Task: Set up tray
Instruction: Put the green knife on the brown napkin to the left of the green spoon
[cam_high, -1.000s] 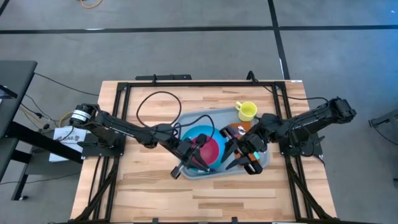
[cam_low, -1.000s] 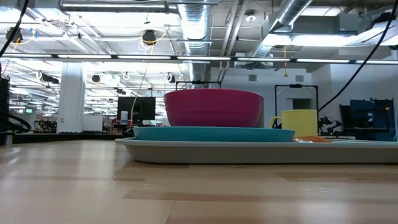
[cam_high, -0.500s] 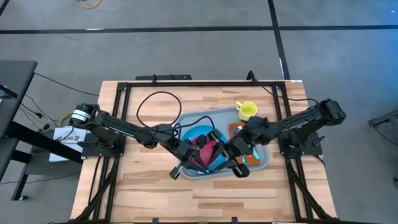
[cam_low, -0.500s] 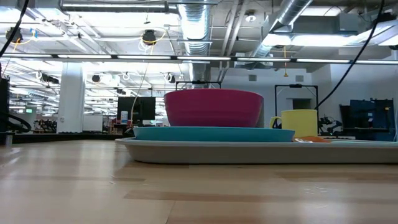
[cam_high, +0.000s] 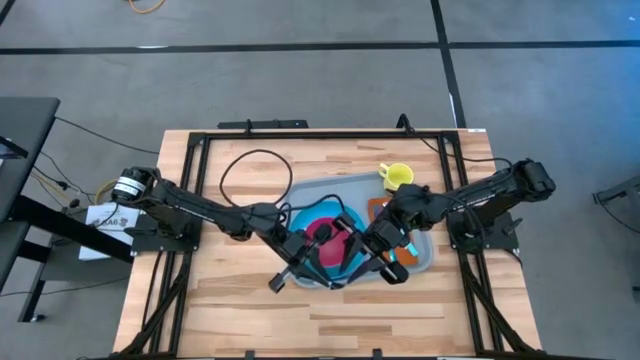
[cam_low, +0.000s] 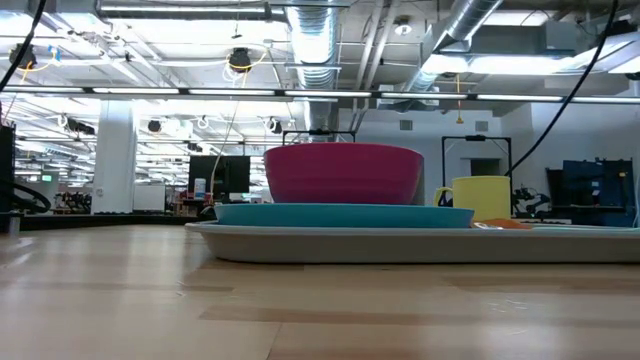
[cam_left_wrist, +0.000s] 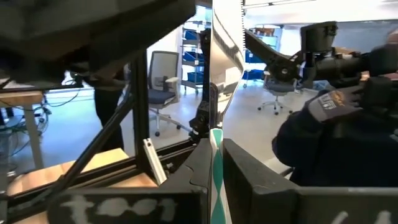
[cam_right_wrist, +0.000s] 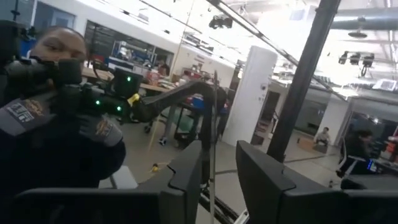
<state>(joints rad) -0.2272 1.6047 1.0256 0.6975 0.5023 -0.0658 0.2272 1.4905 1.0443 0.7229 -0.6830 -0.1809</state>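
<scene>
Tray (cam_high: 420, 250) at tabletop (cam_high: 230, 310) centre, holding blue plate (cam_low: 340, 213), magenta bowl (cam_low: 343, 173), yellow cup (cam_high: 398, 177). My claws side by side near its 6 o'clock, the left pinching a thin utensil edge-on. Handover step; next, close the right claw on the utensil.

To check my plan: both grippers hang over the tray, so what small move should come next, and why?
Probably closing the right gripper on the utensil that the left holds. The left gripper and right gripper sit side by side over the tray, which lies flat, carrying the bowl and plate.
</scene>
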